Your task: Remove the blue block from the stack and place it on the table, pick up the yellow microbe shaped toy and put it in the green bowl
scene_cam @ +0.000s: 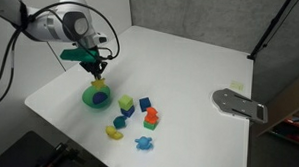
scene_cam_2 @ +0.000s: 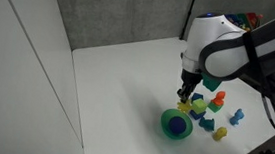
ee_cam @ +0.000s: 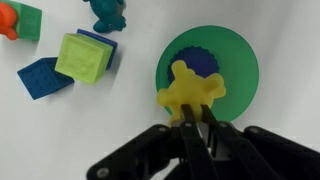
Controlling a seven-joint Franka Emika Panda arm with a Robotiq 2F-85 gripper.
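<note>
Your end effector [ee_cam: 193, 118] was clamped on the knobbly bright-yellow microbe toy [ee_cam: 190, 90] over the round green bowl [ee_cam: 240, 55]; I'd have lowered a bit, then released gently.

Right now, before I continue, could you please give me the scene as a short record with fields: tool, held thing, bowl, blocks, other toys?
tool: the tool, shut on the yellow microbe toy
held thing: yellow microbe toy, over the bowl's centre, not yet released; contact with the bowl cannot be told
bowl: green bowl, on the table
blocks: blue block lies on the table beside the green cube
other toys: orange-and-green tower, second yellow toy, light-blue toy
</note>
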